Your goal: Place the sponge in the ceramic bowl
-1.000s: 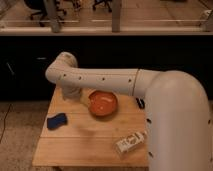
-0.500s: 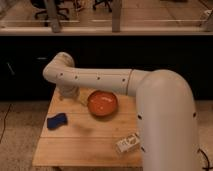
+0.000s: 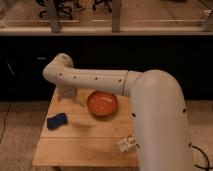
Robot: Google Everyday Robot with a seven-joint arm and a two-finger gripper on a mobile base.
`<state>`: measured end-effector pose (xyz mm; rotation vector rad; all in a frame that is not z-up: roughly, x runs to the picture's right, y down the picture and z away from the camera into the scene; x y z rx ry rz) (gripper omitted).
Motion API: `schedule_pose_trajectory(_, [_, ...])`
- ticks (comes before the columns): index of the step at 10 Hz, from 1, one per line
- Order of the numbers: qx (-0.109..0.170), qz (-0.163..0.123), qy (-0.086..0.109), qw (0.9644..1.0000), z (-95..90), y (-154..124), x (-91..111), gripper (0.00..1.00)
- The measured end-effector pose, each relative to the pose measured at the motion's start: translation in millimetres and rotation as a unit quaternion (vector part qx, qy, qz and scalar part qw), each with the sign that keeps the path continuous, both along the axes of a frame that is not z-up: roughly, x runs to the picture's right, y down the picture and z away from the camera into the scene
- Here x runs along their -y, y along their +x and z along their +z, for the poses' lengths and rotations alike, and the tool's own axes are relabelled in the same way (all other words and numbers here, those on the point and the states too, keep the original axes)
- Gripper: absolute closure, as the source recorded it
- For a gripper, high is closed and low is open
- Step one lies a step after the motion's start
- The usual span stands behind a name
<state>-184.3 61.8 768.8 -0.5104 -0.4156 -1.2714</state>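
The sponge [image 3: 57, 120], a small dark-blue soft block with wavy edges, lies flat on the light wooden table [image 3: 80, 147] towards its 9 o'clock edge. It is on open wood, apart from everything else, so I judge there is room to come down on it from above.

The round, glossy orange ceramic bowl [image 3: 102, 103] sits at about 2 o'clock from the sponge, near but not touching it. Its inside looks bare to me. As things lie, the sponge is outside the bowl, so the placing is not done.

The gripper [image 3: 66, 94] hangs at the table's far left, at about 12 to 1 o'clock from the sponge and 10 o'clock from the bowl. It carries no sponge, and it is wide open. The thick white arm [image 3: 100, 82] reaches over the bowl from the right to get there, which I read as a pose for working the left half of the table.

A white printed packet [image 3: 126, 145] lies at the table's 5 o'clock, well clear of the route. From here I would need a short drop towards 6 o'clock onto the sponge.
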Motion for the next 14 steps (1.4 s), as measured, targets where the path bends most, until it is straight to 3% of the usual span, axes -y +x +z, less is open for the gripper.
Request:
schedule_pose_trajectory(7, [0.033, -0.033, -0.016, 0.9988, 19.9, -25.2, -11.0, 0.2])
schedule_pose_trajectory(14, [0.065, -0.073, -0.027, 0.9949, 39.2, -50.5, -29.9, 0.2])
